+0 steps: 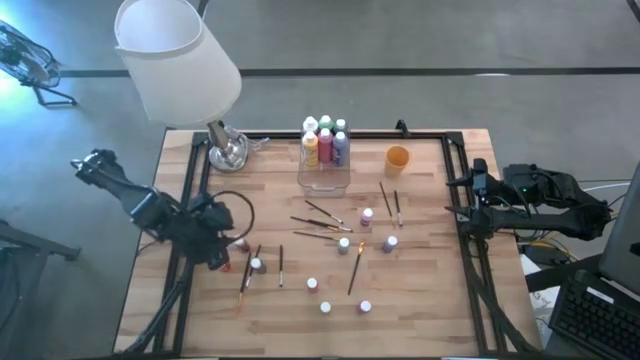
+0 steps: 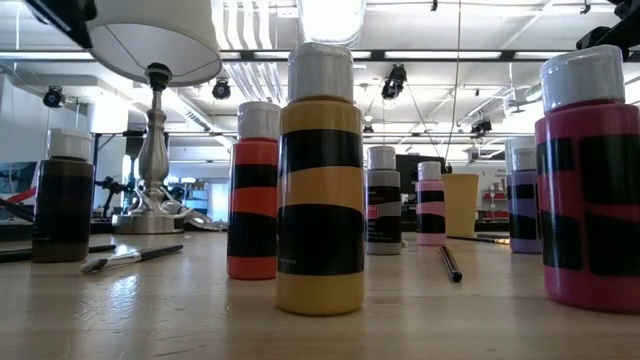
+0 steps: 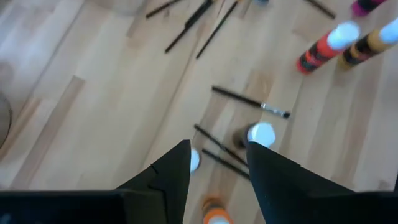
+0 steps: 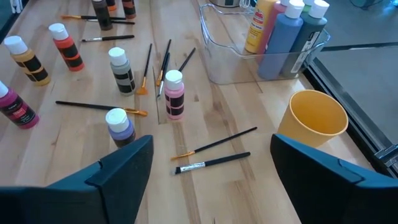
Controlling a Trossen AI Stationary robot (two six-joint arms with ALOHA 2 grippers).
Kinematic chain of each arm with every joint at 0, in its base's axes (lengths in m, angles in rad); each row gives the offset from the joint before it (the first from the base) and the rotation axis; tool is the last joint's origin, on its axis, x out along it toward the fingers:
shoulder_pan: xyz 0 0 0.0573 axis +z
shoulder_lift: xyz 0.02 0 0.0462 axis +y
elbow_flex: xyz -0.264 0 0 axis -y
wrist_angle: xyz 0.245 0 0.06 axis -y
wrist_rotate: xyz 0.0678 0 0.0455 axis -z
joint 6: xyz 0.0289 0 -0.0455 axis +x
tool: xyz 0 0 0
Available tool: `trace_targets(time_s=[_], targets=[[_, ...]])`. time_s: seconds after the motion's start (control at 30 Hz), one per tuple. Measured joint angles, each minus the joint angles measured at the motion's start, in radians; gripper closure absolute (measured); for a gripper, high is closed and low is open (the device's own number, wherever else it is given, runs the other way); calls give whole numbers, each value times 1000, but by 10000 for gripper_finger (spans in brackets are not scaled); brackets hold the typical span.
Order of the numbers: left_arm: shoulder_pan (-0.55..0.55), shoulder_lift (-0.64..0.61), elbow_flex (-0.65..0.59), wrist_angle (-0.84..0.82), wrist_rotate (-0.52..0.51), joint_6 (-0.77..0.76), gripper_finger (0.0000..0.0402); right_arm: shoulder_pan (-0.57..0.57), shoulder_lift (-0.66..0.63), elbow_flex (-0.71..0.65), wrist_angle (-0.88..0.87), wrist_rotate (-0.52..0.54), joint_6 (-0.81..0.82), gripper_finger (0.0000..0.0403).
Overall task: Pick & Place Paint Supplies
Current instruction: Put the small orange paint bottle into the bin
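Small white-capped paint bottles stand scattered on the wooden table: three near the left [image 1: 256,265], others at mid-table [image 1: 345,243] and toward the near edge [image 1: 326,307]. Thin dark paintbrushes [image 1: 322,222] lie flat among them. My left gripper [image 1: 224,252] hangs open over the table's left part. In its wrist view the gripper [image 3: 217,177] hangs above a dark bottle [image 3: 260,134], a second cap [image 3: 194,160], an orange bottle [image 3: 215,215] and two brushes [image 3: 217,149]. My right gripper [image 4: 211,146] waits open at the right edge [image 1: 470,200].
A clear plastic box [image 1: 323,170] holding several bottles stands at the far middle, with an orange cup [image 1: 397,157] to its right. A lamp with a white shade [image 1: 180,60] and a metal base [image 1: 228,150] stands at the far left. A black frame rail [image 1: 190,200] runs along the table's sides.
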Motion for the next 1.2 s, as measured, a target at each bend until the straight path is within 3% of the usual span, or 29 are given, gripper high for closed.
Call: trace_targets(time_s=[0.27,0.87,1.2], targets=[[-120,28,0,-78,-14,-158,239,0,0,0,0,0,0,108],[-357,41,0,-92,-36,-417,239,0,0,0,0,0,0,157],[-482,41,-99,-80,11,-507,239,0,0,0,0,0,0,179]])
